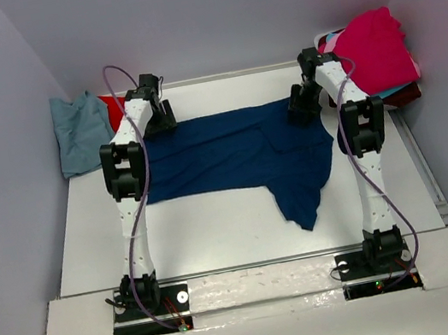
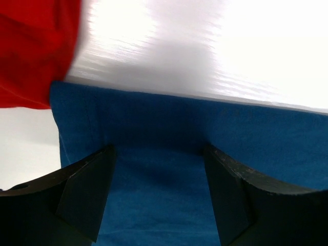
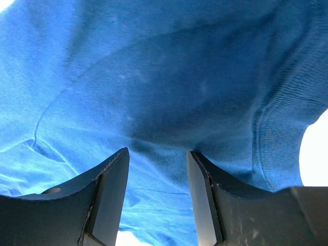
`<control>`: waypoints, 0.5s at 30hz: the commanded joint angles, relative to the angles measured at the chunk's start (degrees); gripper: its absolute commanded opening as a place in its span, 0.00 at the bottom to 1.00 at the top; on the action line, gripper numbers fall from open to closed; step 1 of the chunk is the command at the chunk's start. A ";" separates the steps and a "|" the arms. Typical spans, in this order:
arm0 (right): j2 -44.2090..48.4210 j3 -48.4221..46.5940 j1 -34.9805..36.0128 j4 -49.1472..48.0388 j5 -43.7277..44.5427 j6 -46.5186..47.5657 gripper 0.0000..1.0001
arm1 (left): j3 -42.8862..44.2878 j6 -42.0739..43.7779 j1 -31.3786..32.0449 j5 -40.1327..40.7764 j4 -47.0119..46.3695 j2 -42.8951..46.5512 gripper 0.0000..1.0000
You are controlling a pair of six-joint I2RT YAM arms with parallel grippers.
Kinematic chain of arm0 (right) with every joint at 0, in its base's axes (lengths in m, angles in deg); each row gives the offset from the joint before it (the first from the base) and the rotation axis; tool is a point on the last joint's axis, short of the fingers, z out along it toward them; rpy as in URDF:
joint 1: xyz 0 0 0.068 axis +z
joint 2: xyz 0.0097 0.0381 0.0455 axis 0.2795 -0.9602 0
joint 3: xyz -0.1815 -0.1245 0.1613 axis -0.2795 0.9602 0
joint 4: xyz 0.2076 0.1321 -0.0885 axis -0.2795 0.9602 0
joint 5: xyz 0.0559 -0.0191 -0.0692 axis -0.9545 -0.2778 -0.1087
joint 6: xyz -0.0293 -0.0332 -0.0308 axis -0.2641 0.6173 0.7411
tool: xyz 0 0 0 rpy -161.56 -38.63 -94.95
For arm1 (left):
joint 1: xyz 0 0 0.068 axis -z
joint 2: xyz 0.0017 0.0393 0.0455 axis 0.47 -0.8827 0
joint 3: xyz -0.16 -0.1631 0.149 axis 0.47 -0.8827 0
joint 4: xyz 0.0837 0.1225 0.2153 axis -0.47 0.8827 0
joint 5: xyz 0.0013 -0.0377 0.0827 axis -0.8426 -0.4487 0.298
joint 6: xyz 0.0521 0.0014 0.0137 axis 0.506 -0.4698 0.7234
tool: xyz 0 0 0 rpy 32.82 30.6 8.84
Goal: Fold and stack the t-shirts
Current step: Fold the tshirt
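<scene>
A blue-grey shirt (image 1: pixel 80 136) lies crumpled at the far left edge of the white surface (image 1: pixel 218 229), partly against the side wall; just beside it on the right, a red shirt (image 1: pixel 114 107) shows behind the left arm, and the left wrist view catches it (image 2: pixel 31 51) at the upper left, next to the corner of the navy shirt (image 2: pixel 179 118).

The left pincer (image 1: pixel 158 114) is low over the far left edge of the navy shirt; in its own view the pincer (image 2: pixel 159 154) is released, its fingers (image 2: pixel 84 195) spread wide with the cloth lying flat beneath and between them, and bare surface (image 2: pixel 230 46) beyond the hem.

The navy shirt (image 1: pixel 222 155) is spread across the middle of the surface, between the two arms; one part runs out toward the near right and ends in a point.

The right pincer (image 1: pixel 302 108) sits on the shirt's far right edge; in the wrist view the pincer (image 3: pixel 158 154) is released, fingers (image 3: pixel 110 200) apart, wrinkled blue cloth (image 3: pixel 154 77) showing in the gap and filling nearly the whole picture.

At the far right corner a magenta shirt (image 1: pixel 373 50) tops a pile; a maroon one (image 1: pixel 402 93) shows beneath its near edge.
</scene>
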 commanded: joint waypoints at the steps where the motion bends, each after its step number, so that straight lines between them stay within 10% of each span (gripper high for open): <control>1: -2.85 -0.23 -0.48 -4.24 -0.14 1.46 0.55 | 0.79 -0.66 -3.23 2.32 1.55 -3.63 0.82; 15: 1.45 2.23 -0.48 -6.44 -1.29 2.34 0.63 | 1.05 0.75 -3.85 -1.90 -1.79 -0.47 0.84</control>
